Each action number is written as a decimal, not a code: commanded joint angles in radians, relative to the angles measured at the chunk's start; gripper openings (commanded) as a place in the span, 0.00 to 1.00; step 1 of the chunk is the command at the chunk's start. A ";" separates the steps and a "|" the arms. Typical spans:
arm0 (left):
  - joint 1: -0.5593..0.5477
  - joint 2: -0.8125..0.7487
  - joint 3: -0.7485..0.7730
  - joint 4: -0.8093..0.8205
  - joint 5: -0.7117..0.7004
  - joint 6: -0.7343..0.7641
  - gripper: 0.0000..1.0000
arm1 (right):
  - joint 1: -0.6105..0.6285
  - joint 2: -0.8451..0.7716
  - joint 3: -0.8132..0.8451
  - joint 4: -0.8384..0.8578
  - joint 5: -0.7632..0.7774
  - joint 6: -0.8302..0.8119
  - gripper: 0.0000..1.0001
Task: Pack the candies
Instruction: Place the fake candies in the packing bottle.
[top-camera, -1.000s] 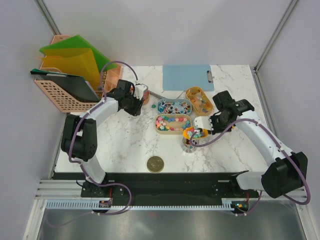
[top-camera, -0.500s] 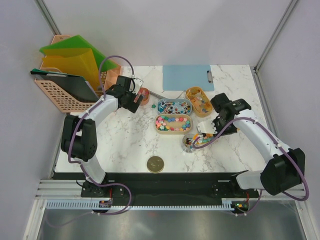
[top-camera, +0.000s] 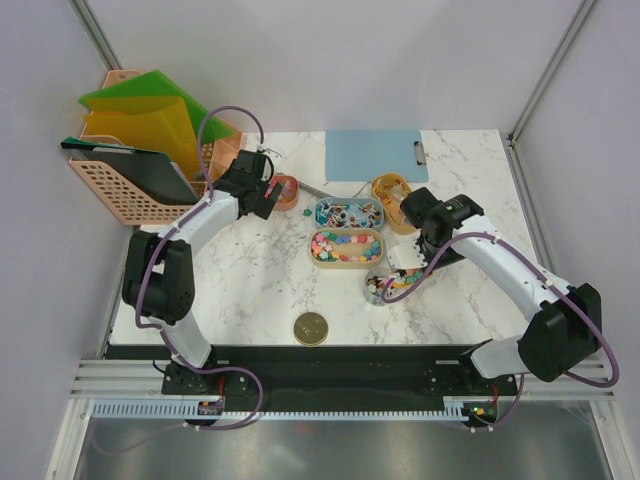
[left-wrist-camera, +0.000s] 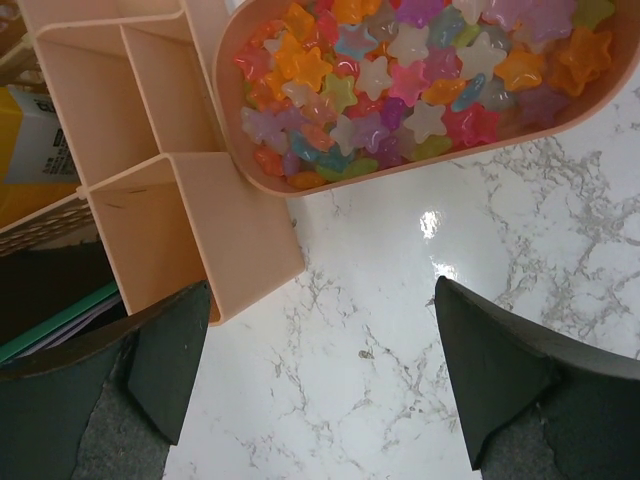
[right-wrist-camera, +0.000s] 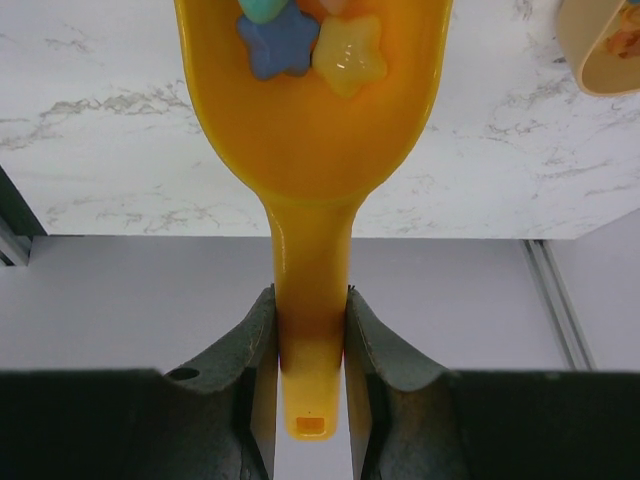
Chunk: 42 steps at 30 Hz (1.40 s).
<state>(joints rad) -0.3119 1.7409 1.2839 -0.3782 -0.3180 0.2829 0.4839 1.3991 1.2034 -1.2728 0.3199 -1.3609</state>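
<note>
Candies (top-camera: 347, 245) fill three oval trays (top-camera: 313, 247) in the middle of the table. The right gripper (top-camera: 400, 265) hangs beside a small jar (top-camera: 377, 288); the left gripper (top-camera: 270, 194) is beside a round orange dish (top-camera: 287, 189).

Top edge cuts off scoop (right-wrist-camera: 312, 130) bowl and tray (left-wrist-camera: 300, 188) of candies (left-wrist-camera: 400, 90); jar (top-camera: 376, 288) contents in overhead view too small to tell.

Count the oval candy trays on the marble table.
4 oval plastic trays: one beside the open left pincer, two mid-table, one behind the other, and one back right, partly hidden.
</note>
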 joint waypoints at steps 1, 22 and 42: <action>-0.004 -0.060 0.025 0.051 -0.036 -0.066 1.00 | 0.028 0.005 0.058 -0.043 0.099 0.016 0.00; -0.004 -0.109 0.049 0.042 0.034 -0.134 1.00 | 0.134 0.058 0.143 -0.177 0.300 0.108 0.00; 0.005 -0.100 0.016 0.059 1.368 -0.507 0.68 | 0.131 0.089 0.334 0.153 -0.196 0.373 0.00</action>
<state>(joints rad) -0.3107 1.6196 1.3220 -0.3763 0.8185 -0.0994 0.6170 1.5249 1.5364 -1.2163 0.2062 -1.0458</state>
